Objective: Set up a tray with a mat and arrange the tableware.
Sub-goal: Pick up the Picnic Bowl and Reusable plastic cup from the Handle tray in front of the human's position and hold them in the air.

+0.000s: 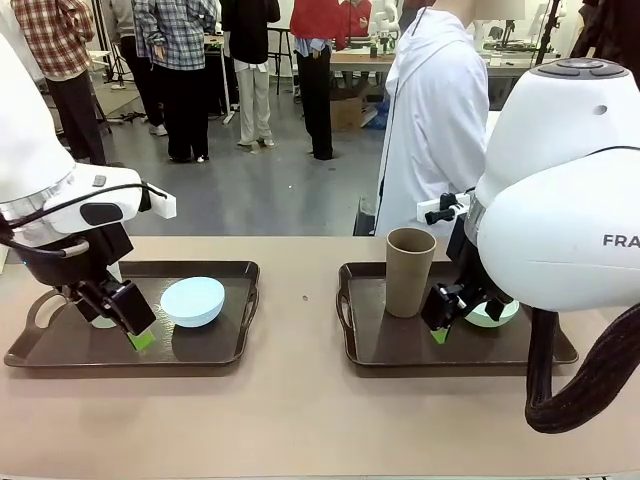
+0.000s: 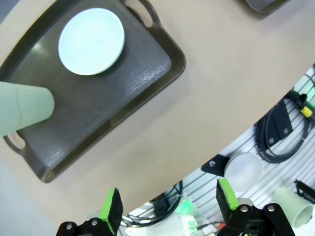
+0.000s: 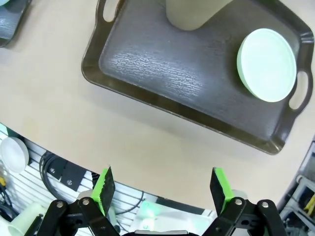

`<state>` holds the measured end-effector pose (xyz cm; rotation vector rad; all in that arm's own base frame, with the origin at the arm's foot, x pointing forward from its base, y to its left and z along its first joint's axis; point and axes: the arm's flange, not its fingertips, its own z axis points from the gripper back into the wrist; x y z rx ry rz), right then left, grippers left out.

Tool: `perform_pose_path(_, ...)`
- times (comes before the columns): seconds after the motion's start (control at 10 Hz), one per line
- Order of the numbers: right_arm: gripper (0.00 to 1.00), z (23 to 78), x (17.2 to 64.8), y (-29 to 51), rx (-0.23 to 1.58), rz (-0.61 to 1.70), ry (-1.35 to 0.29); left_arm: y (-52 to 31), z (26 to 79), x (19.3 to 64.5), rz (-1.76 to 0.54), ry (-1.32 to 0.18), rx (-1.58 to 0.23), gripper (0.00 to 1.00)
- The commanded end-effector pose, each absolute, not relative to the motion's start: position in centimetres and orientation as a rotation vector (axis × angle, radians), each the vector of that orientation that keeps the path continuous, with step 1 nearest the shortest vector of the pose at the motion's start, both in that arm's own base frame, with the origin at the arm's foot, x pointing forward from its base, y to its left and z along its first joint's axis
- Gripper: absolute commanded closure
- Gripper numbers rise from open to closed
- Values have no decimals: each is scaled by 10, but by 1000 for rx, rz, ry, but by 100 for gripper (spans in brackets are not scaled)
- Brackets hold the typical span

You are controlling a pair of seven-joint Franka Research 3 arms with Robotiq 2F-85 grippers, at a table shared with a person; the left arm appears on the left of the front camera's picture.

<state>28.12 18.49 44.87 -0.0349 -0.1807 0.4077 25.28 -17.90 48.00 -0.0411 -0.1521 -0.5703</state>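
L gripper: fingers spread wide, nothing btwn the green pads. In the wrist view the L tray lies beyond the fingertips, w/ a strip of bare table in between. Blue bowl sits upright on the tray's far part. Green cup stands on the same tray at the picture's left edge, apart from the bowl. Front view: this gripper hangs over the tray's front-middle, just left of the blue bowl and not touching it. The green cup is mostly hidden behind it.

R gripper: also spread wide, holding nothing. Its wrist view has the R tray beyond the fingertips, again w/ bare table between. Brown cup is at the top edge, on the tray's far side. Green bowl sits near the handle at the picture's right, well apart from the cup. Front view: the gripper hangs btwn brown cup and green bowl, toward the tray's near side. It touches neither.

Both tray floors look dark and textured. A person in a white coat stands at the far side.
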Motion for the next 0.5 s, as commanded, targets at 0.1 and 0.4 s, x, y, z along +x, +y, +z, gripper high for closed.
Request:
perform_pose_path(0.1, 0, 450, 286, 170, 33, 361, -186, -163, 480, 264, -608, -107, -111, 0)
perform_pose_path(0.4, 0, 480, 278, 69, 359, 161, -269, -108, 505, 277, -556, -162, -429, 0)
